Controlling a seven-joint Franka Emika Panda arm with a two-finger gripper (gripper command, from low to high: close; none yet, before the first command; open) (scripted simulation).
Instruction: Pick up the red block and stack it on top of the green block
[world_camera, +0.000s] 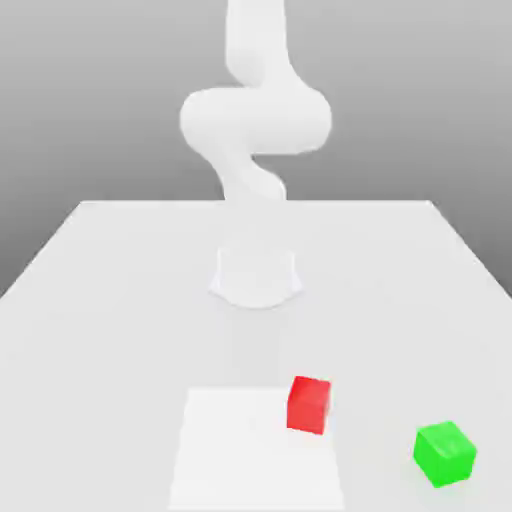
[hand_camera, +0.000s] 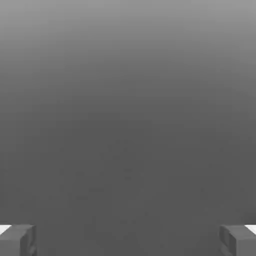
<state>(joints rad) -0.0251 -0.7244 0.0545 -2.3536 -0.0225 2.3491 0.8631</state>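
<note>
My gripper (hand_camera: 128, 240): jaws spread wide, the two grey fingertips (hand_camera: 17, 240) standing at opposite edges of the hand view with a broad gap between them; nothing held, nothing touched, plain grey surface beneath. My arm (world_camera: 255, 120): white, smooth, coiled above the far part of the table in the exterior view, rising from a round white base (world_camera: 256, 278) set on the tabletop. Table (world_camera: 110, 300): white, flat, matte. Red block (world_camera: 309, 404): small bright red cube, resting on the table near the front, just at the exterior view's right edge of a slightly brighter white square patch (world_camera: 240, 450) on the surface; upright, one corner turned slightly toward the camera. Green block (world_camera: 445, 453): small bright green cube, similar in size, resting on the table to the exterior view's right of the red block and a little nearer the camera; the two stand apart, not touching. Both blocks lie well clear of my base. Markings: no brand, label or writing legible on the blocks, the table or my arm; all faces plain.
</note>
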